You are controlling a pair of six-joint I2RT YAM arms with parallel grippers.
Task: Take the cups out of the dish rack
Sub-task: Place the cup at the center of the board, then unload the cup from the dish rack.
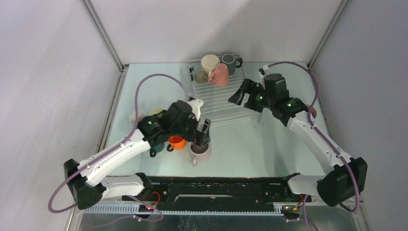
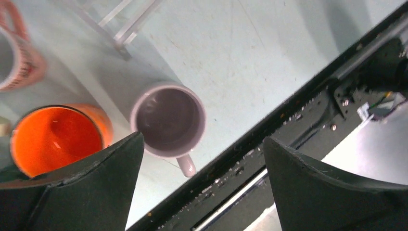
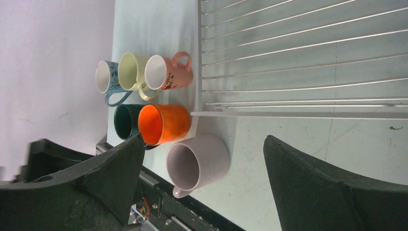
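On the left of the table [image 1: 250,139] I see a tight group of unloaded mugs: a blue-patterned cup [image 3: 102,76], a cream cup [image 3: 130,70], a pink cup [image 3: 166,72], a dark teal cup [image 3: 125,120] and an orange cup [image 1: 176,142]. My left gripper [image 1: 201,134] hangs just above the mauve cup [image 2: 168,120], jaws spread wide and holding nothing. That cup stands upright beside the orange one, near the rack's near corner. The dish rack [image 1: 221,103] sits at the far middle, with four cups [image 1: 220,74] bunched in its far corner. My right gripper [image 1: 239,96] hovers at the rack's right edge, jaws wide and empty.
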